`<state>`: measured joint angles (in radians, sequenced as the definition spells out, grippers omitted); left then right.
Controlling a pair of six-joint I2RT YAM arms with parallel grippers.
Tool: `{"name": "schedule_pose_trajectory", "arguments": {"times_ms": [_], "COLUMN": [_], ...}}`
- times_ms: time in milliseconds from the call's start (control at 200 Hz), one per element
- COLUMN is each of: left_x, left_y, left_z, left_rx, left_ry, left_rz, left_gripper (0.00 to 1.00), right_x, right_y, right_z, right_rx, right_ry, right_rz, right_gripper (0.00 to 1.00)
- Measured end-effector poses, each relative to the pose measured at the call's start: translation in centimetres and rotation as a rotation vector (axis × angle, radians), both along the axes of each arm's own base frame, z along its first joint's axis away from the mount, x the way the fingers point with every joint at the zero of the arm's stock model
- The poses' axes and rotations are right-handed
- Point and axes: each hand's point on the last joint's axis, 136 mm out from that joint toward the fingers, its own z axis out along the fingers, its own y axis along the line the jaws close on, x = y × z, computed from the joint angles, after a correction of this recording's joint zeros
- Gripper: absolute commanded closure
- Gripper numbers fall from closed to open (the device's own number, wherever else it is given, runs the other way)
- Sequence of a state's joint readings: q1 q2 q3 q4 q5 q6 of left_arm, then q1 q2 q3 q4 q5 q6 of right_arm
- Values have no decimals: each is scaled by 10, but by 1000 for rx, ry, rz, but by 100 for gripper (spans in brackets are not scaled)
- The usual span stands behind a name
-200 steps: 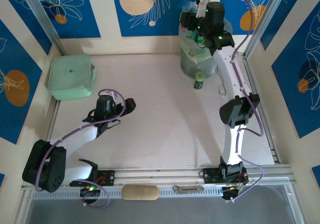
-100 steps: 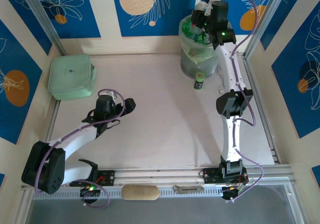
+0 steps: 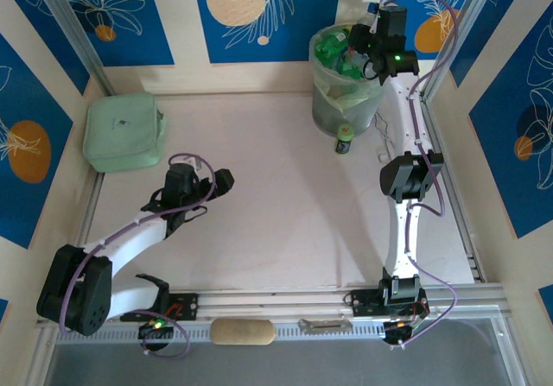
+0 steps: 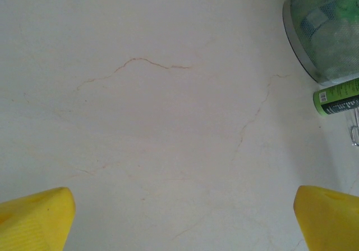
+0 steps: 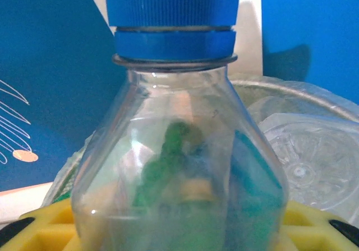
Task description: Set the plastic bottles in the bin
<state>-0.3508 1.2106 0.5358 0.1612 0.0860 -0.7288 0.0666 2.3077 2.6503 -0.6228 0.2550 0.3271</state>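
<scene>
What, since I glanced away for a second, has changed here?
The right gripper, shut on a clear blue-capped bottle, swung from over the bin toward its far right rim as the arm stretched back. Nothing was visibly let go. The left gripper, open, the small green-topped container and the mint pouch stayed put.

The bottle [image 5: 179,167] is clear glossy plastic (its blue cap [image 5: 172,15] ribbed), the table [image 4: 168,122] matt and hairline-cracked.
</scene>
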Motion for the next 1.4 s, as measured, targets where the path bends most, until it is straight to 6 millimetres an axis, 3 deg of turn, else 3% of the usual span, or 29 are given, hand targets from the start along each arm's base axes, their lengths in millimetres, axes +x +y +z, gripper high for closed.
{"name": "schedule_pose_trajectory", "arguments": {"times_ms": [285, 530, 700, 825, 1025, 1156, 1261, 1401], "left_x": [-1, -1, -1, -1, -2, -4, -2, 3], "left_y": [-3, -3, -3, -3, -3, 0, 5, 17], "left_z": [1, 1, 3, 3, 3, 6, 14, 31], "left_rx": [-24, -26, -27, -28, -27, -13, 22, 78], "left_ry": [9, 12, 8, 7, 8, 0, -21, -77], "left_rz": [-5, -3, -3, -3, -3, -3, 3, 35], "left_gripper": [0, 0, 0, 0, 0, 0, 0, 0], "right_x": [-2, -5, -10, -20, -52, -79, -102, -146], "right_y": [9, 27, 37, 41, 46, 54, 64, 73], "right_z": [-9, -8, 2, 23, 76, 94, 89, 49], "right_rx": [19, 19, 2, -24, -57, -91, -125, -162], "right_ry": [33, 34, 16, -19, -106, -125, -99, -25], "right_rz": [38, 80, 104, 115, 139, 168, 200, 240], "right_gripper": [44, 15, 9, 8, 6, 4, 2, 2]}}
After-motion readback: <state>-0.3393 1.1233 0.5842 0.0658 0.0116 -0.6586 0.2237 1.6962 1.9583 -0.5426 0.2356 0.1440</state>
